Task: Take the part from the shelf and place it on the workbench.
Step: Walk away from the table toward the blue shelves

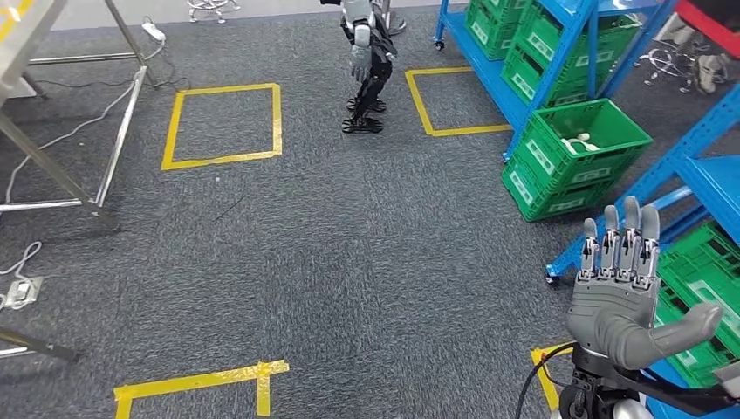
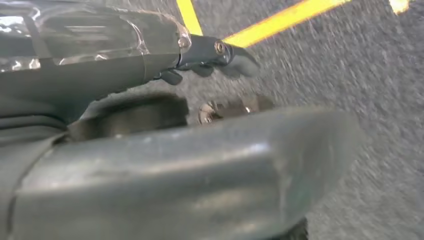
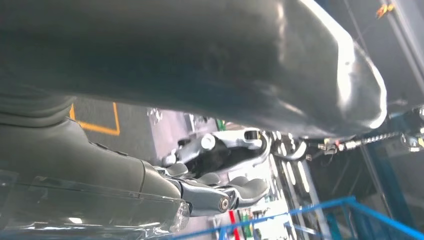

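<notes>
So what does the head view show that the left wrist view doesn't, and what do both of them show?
Head view alone: the raised grey right hand, open with fingers straight; green plastic crates on the blue metal shelf; another humanoid robot standing farther off. Left wrist view alone: the grey left hand close up, with no part visible in it. Both: the dark grey carpet and yellow floor tape.

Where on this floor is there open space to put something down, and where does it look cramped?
Free: the carpet between the taped squares, and inside those squares. Crowded: the right side, where green crates sit under the blue shelf close by the raised right hand. Far left, table legs and cables clutter the floor.
</notes>
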Available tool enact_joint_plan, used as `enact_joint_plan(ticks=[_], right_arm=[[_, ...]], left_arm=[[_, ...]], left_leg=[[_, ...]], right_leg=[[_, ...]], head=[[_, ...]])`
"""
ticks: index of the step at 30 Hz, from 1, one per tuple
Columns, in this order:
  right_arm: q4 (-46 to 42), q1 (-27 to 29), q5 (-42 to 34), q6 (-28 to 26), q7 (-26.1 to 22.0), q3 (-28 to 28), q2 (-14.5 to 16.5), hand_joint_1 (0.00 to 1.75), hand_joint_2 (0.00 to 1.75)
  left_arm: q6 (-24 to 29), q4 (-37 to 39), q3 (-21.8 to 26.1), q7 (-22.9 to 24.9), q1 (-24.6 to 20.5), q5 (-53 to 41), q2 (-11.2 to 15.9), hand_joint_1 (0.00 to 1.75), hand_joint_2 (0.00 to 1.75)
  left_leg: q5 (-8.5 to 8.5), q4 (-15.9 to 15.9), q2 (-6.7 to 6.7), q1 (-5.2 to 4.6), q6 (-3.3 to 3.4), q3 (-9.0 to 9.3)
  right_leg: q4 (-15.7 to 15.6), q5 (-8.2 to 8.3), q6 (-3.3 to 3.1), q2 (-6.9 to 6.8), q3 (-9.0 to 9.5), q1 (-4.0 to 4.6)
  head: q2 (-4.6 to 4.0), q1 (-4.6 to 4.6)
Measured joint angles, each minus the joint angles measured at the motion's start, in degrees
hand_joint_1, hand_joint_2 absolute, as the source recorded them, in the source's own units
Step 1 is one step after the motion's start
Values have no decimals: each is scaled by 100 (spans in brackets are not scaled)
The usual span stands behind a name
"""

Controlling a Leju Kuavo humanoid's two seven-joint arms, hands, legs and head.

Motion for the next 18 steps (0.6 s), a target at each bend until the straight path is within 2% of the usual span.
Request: enact_joint_plan(ticks=[1,2,3,4,5,6,7,8,9,10,11,12,13,14,15,16,18], right_arm=[[-3,2,2,-9,10,-8,0,0,0],[-3,-7,5,-25,26,-18,-2,0,0],[-1,-25,8,-45,44,-26,-4,0,0],[2,-39,9,-64,59,-32,-5,0,0],[8,-51,10,-79,72,-36,-5,0,0],[15,-51,10,-89,79,-35,-4,0,0],[25,-43,10,-94,84,-34,-2,0,0],[35,-36,10,-98,88,-35,-2,0,0],[43,-31,10,-101,89,-36,-2,0,0],[47,-26,12,-102,90,-38,-2,0,0],[51,-23,15,-102,89,-40,-2,0,0],[55,-18,20,-102,86,-42,-2,0,0],[63,-7,22,-100,75,-43,0,0,0],[78,10,17,-91,50,-41,3,0,0],[97,30,8,-75,14,-39,8,0,0],[120,49,-5,-56,-29,-39,15,0,0],[162,20,-20,-22,-93,-42,26,0,0]], left_arm=[[1,-1,0,-5,-3,-1,7,0,0],[1,-2,0,-15,-6,-1,11,0,0],[-1,-3,0,-24,-6,-1,11,0,0],[-2,-3,0,-31,-3,-1,13,0,0],[-3,-3,0,-36,4,0,15,0,0],[-3,-2,0,-36,10,1,19,0,0],[-3,-1,0,-37,13,1,25,0,0],[-3,1,0,-37,12,2,29,0,0],[-4,0,0,-37,6,2,29,0,0],[-7,-1,0,-37,-3,2,27,0,0],[-16,-2,0,-32,-14,2,22,0,0],[-32,-3,0,-14,-24,2,19,0,0],[-54,-4,-1,17,-31,4,16,0,0],[-75,-4,-1,54,-35,10,14,0,0],[-90,-4,-2,87,-37,24,13,0,0],[-97,-4,-2,102,-41,44,12,0,0],[-93,-5,-1,63,-47,88,13,0,0]], left_leg=[[1,-30,95,-1,28,29],[0,-62,199,1,55,65],[-7,-90,312,0,85,102],[-24,-102,428,-17,107,132],[-48,-104,548,-33,122,152],[-73,-104,663,-46,130,168],[-99,-104,768,-55,128,188],[-125,-103,860,-60,122,213],[-152,-103,937,-64,115,245],[-181,-104,1001,-67,101,282],[-207,-108,1055,-77,82,310],[-230,-112,1098,-86,57,332],[-247,-117,1136,-94,30,347],[-258,-127,1177,-98,2,359],[-269,-136,1219,-96,-26,380],[-297,-130,1169,-85,-57,399],[-459,114,826,-68,-97,303]], right_leg=[[19,-13,32,-10,-12,-2],[114,-71,57,-122,-58,7],[326,-189,81,-300,-159,16],[653,-352,104,-520,-320,21],[1049,-529,128,-668,-526,17],[1398,-651,146,-739,-711,10],[1589,-670,155,-770,-818,6],[1565,-578,156,-788,-814,5],[1318,-387,147,-810,-694,5],[917,-166,125,-875,-497,12],[539,-27,95,-984,-299,40],[249,51,52,-1082,-151,69],[85,59,10,-1158,-72,101],[52,21,-28,-1178,-55,131],[29,21,-65,-1138,-57,138],[1,26,-96,-1093,-40,131],[-57,41,-162,-994,4,102]], head=[[0,6],[0,31],[0,68],[0,105],[0,135],[0,151],[0,162],[0,176],[0,194],[0,210],[0,221],[0,227],[0,227],[0,225],[0,224],[0,227],[0,216]])
